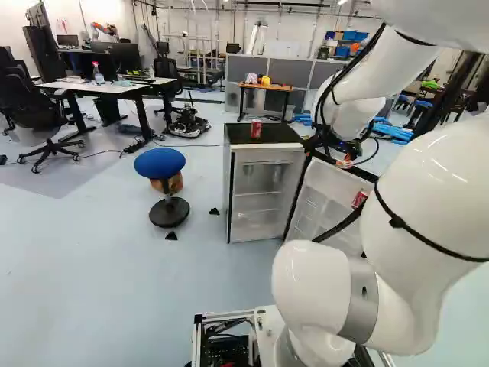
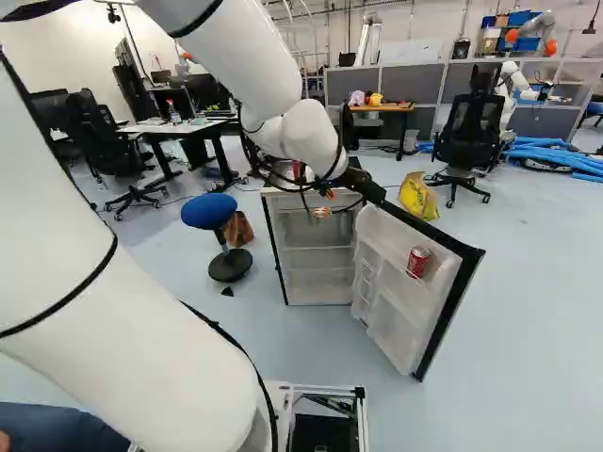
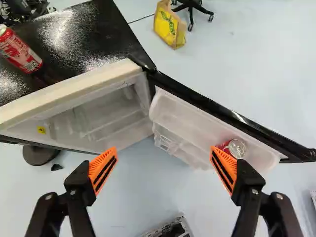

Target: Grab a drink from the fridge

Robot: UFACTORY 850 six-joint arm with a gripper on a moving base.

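Note:
In the right base view my gripper [image 2: 328, 200] hangs in front of the upper part of the small fridge [image 2: 283, 250], whose door [image 2: 394, 299] stands wide open. One red can [image 2: 418, 262] stands in the door's shelf; another red can [image 1: 256, 128] stands on the black fridge top. From the wrist, my gripper [image 3: 163, 157] is open with nothing gripped, above the opened fridge. The door can [image 3: 234, 147] shows just beyond one orange pad [image 3: 225, 169], partly covered by it; whether they touch I cannot tell. The fridge interior [image 3: 94, 121] lies ahead of the other finger.
A blue stool [image 1: 160, 163] stands beside the fridge. Desks [image 1: 107, 87] and office chairs are farther back. A yellow bag [image 2: 417, 196] lies behind the door. Another robot [image 2: 513, 83] stands at the far right. A person's clothed limb [image 2: 61, 428] shows low beside my arm.

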